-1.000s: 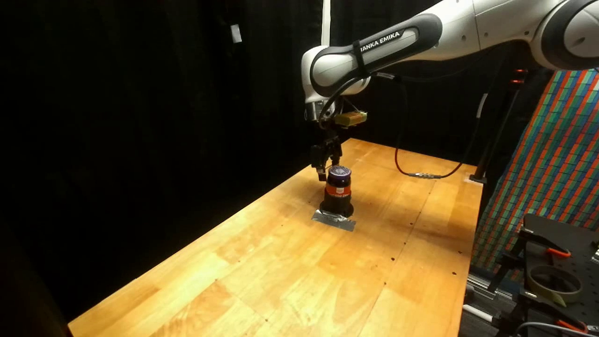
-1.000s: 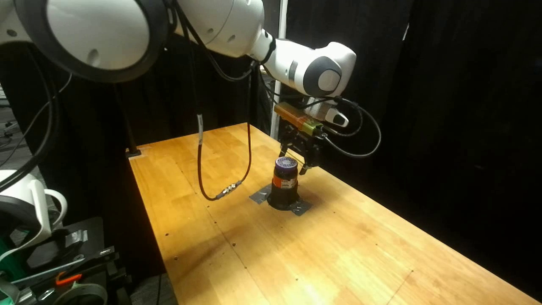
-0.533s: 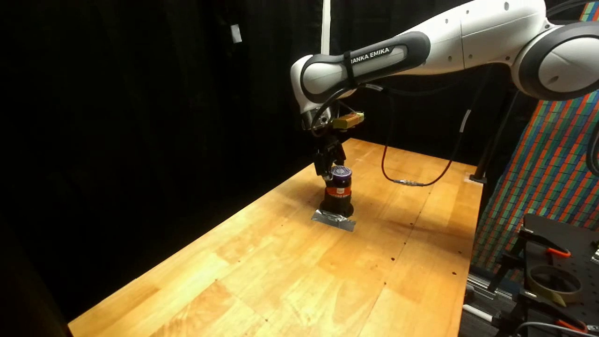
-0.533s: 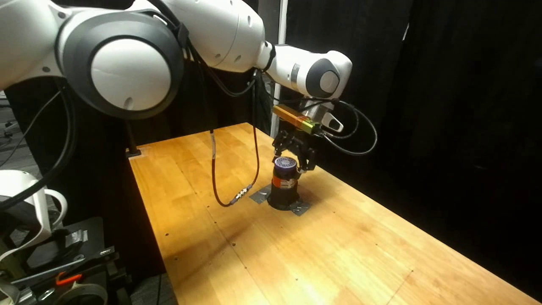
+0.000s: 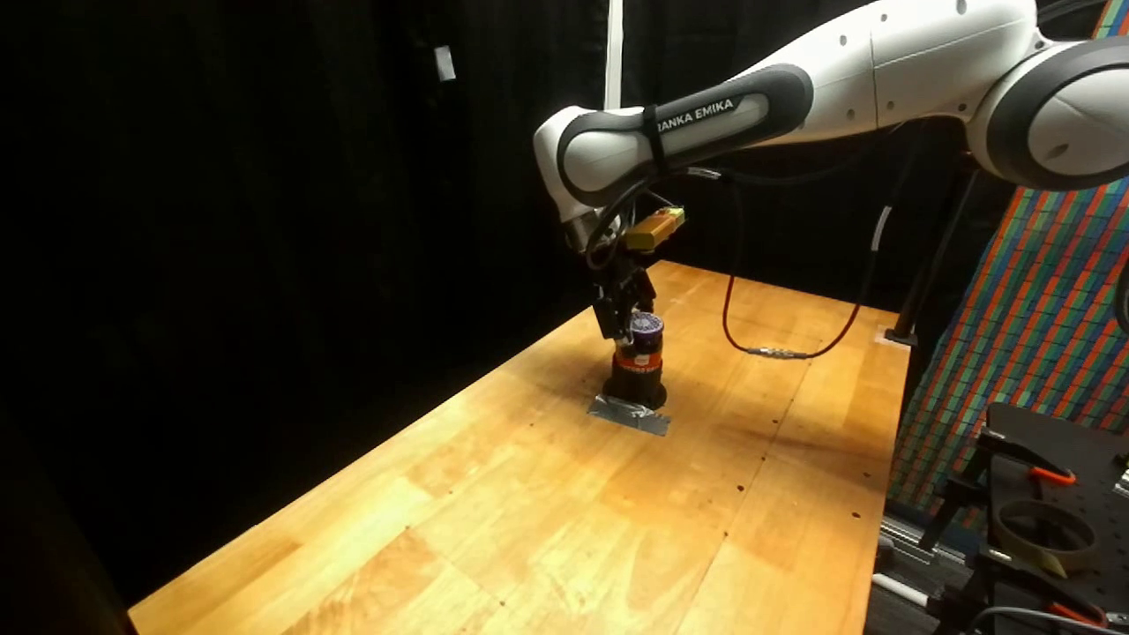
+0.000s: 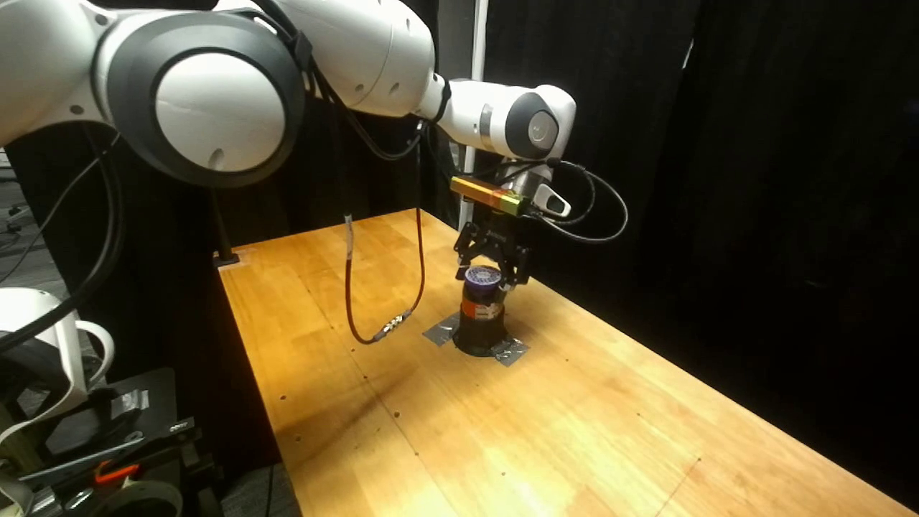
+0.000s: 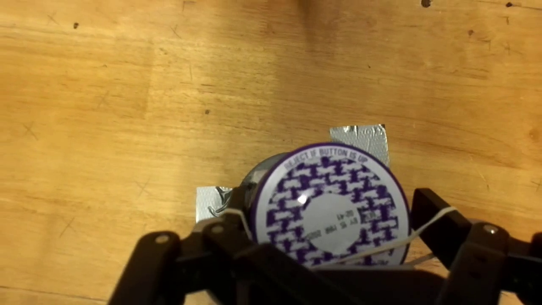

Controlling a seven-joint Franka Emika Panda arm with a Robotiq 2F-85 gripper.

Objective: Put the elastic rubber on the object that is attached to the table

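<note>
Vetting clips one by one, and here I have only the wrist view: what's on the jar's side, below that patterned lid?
Observer: In both exterior views, an orange label shows on the jar, beneath the lid.
Operator: I can see the rubber band stretched between the fingers, but how high is the claw?
Observer: In an exterior view, its fingertips look roughly level with the lid.
Operator: Anything hanging nearby?
Observer: Yes, in both exterior views a cable hangs in a loop below the arm.

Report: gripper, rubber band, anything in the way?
Gripper open, fingers astride jar lid. Rubber band hooked on both fingers, crossing lid in wrist view. Possible snag: lid close to fingers, contact unclear.
</note>
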